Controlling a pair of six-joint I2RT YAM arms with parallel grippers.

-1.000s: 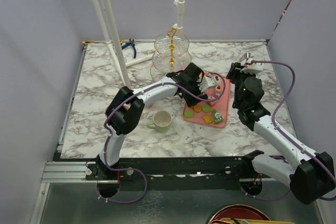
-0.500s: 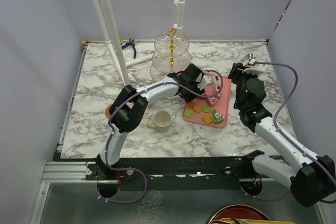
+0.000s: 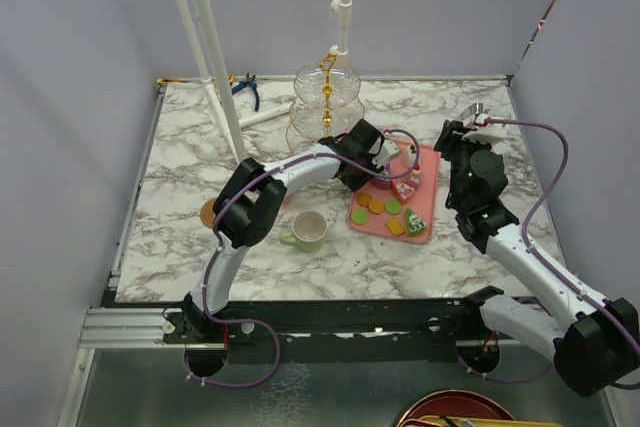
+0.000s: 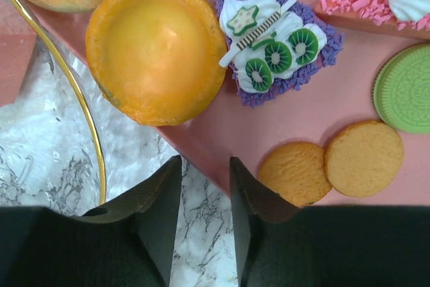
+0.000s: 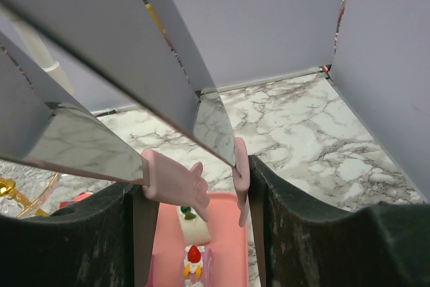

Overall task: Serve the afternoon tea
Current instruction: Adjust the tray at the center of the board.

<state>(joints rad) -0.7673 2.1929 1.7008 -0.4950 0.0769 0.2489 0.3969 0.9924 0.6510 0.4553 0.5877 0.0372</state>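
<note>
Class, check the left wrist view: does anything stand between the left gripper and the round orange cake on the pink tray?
Nothing visible does. The left gripper sits at the pink tray's edge; only bare tray separates it from the round orange cake. The purple kiwi slice lies to the side.

Left arm [image 3: 300,169] has dipped toward the pink tray [image 3: 428,209] edge, jaws seemingly narrower.

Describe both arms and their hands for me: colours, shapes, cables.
The left arm and the right arm are built alike: white tubular links joined by bulky black joint housings. A thin purple-grey cable loops loosely along each. The left hand and the right hand each end in two blocky, matte black fingers.
</note>
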